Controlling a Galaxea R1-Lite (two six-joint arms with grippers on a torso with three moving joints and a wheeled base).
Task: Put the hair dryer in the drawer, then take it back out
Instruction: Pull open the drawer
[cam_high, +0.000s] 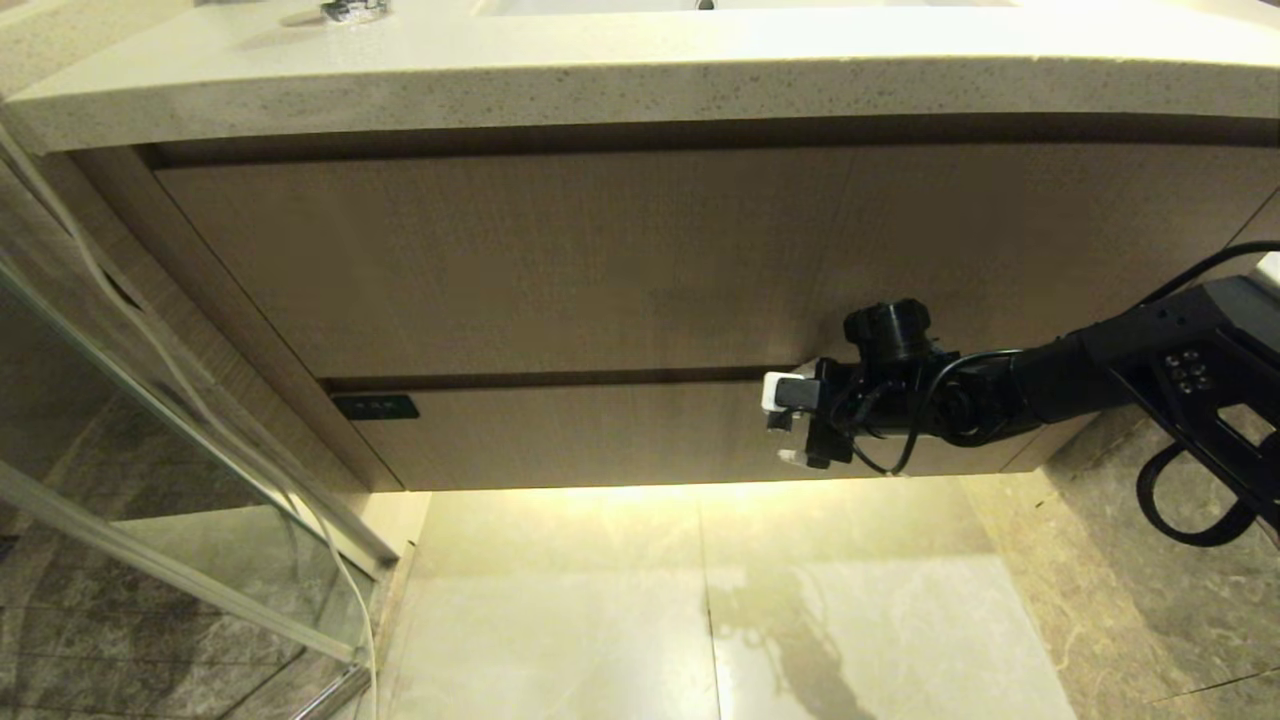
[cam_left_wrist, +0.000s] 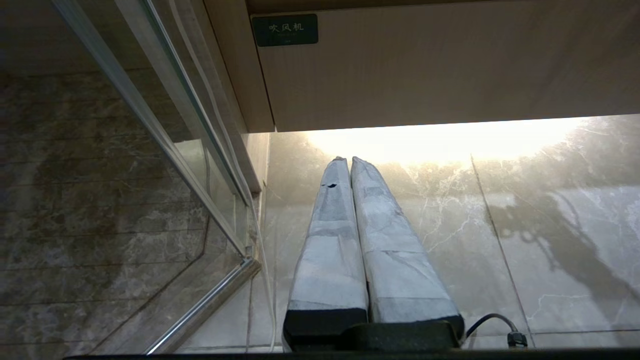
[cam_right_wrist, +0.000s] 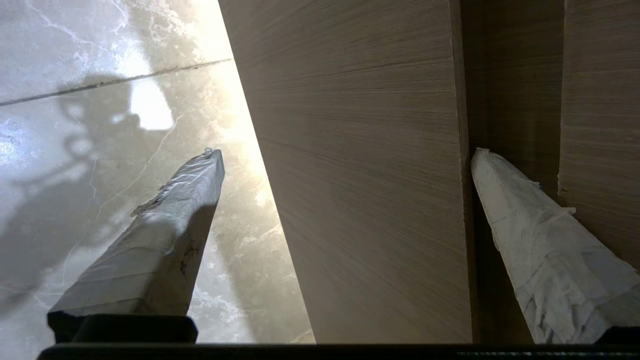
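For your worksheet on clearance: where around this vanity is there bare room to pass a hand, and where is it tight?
Bare floor spreads below the drawer, bordered on the left by the glass door. Tight: the right gripper, open, straddles the drawer front.

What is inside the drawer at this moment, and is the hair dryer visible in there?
Nothing inside can be seen: the drawer is closed, its front covering its contents. No hair dryer shows anywhere. The right gripper straddles the front, fingers open.
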